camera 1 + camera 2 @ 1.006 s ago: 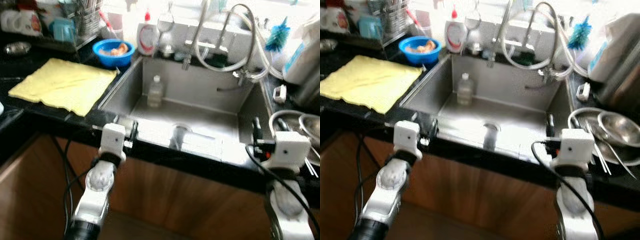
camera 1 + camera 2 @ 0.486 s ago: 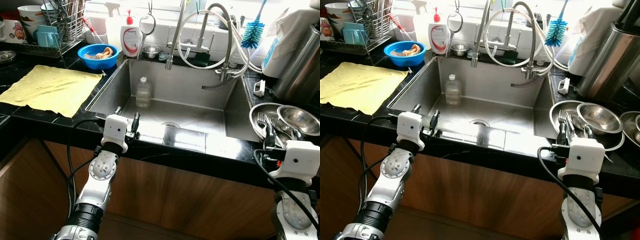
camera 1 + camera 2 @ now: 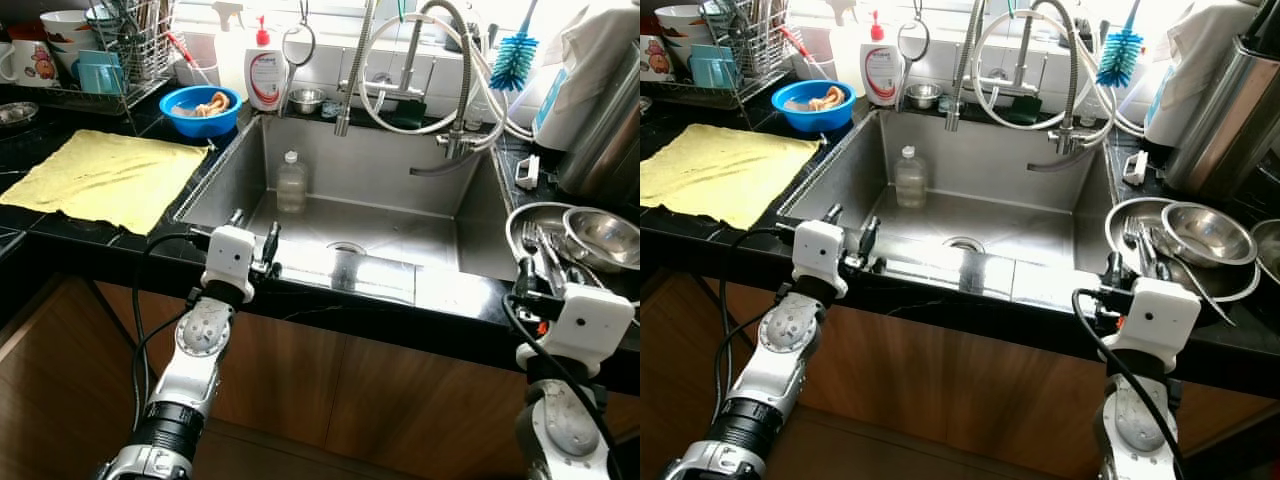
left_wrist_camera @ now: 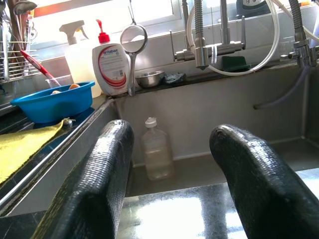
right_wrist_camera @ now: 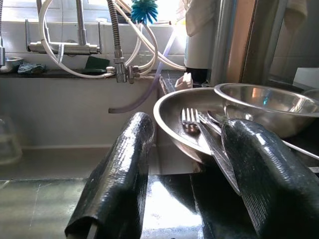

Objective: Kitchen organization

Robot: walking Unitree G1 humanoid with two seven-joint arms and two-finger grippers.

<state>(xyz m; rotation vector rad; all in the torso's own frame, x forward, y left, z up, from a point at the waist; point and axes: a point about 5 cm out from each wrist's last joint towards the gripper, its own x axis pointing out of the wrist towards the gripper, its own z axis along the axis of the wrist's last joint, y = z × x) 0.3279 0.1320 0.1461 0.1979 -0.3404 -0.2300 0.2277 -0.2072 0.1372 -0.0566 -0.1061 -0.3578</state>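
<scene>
A clear plastic bottle point(image 3: 291, 182) stands upright in the steel sink point(image 3: 440, 225), against its back wall. My left gripper point(image 3: 255, 228) rests at the sink's front edge, open and empty, pointing toward the bottle point(image 4: 158, 155). On the counter right of the sink lies a steel plate point(image 3: 527, 222) holding a fork point(image 5: 189, 119) and other cutlery, with a steel bowl point(image 3: 597, 236) on it. My right gripper point(image 3: 525, 275) is open and empty at the counter's front edge, just short of that plate point(image 5: 172, 117).
A yellow cloth point(image 3: 100, 178) covers the black counter on the left. Behind it are a blue bowl point(image 3: 200, 105), a soap bottle point(image 3: 265, 75) and a dish rack point(image 3: 110, 50). Faucets with hoses point(image 3: 400, 80) overhang the sink. A tall steel vessel point(image 3: 605, 140) stands at the far right.
The blur of one second ago has cleared and the view has shifted a little. Both grippers stay open at the counter's front edge. Nothing on the counter or in the sink has moved.
</scene>
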